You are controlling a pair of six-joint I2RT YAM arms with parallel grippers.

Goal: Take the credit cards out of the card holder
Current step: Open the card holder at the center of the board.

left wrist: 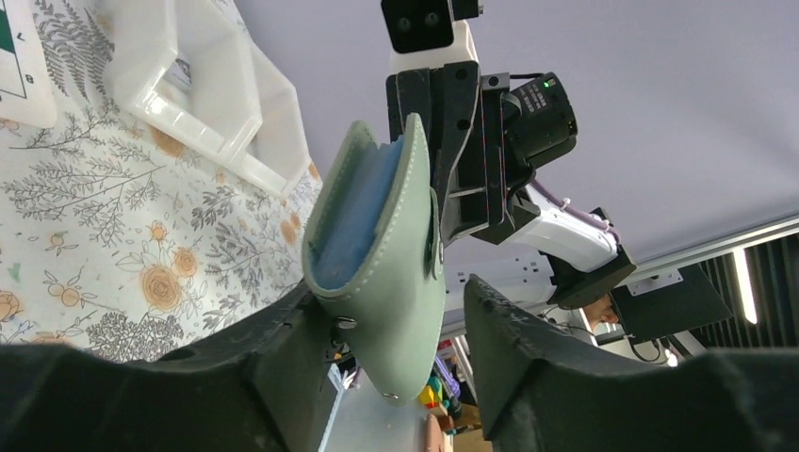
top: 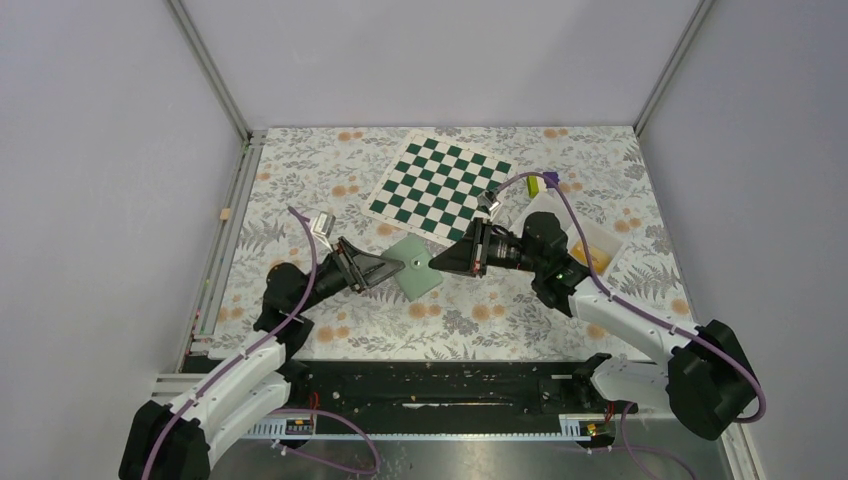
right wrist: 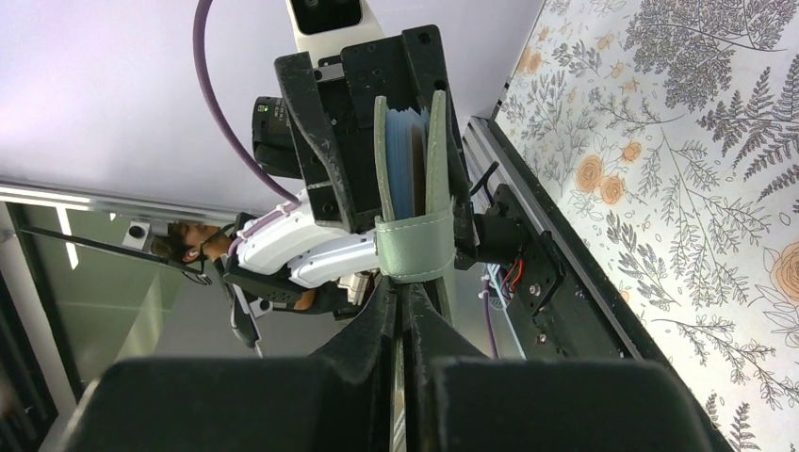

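Card holder [top: 414,266] is up in the air, off the bench [top: 500,330], just in front of the near corner of the chequered mat [top: 440,185]. It hangs between the two arms.

Right gripper [top: 437,262]: clamped tight on the holder's folded edge, jaws fully together on the green strip. This looks like a passing grip, keeping the holder steady only until the left gripper closes on it, then letting go.

Left gripper [top: 390,268]: partly open and straddling the holder. One finger [left wrist: 283,348] touches the green cover and the other stands clear with a visible gap, so it isn't clamping. My read is that it's positioned to close on the holder itself, covers and all.

The holder is slightly open, with the blue lining showing between the green covers. I can't pick out any credit cards in the pockets because the layers are all blue from these angles. Something orange-yellow lies in the white tray [top: 607,238] by the right arm. It could be a card but it's too small to call.

Risk: with only one edge pinched, a push from the left arm could twist the holder in the grip.

Text: no brand or writing is legible on the holder or tray, but small print shows at the mat's edge.
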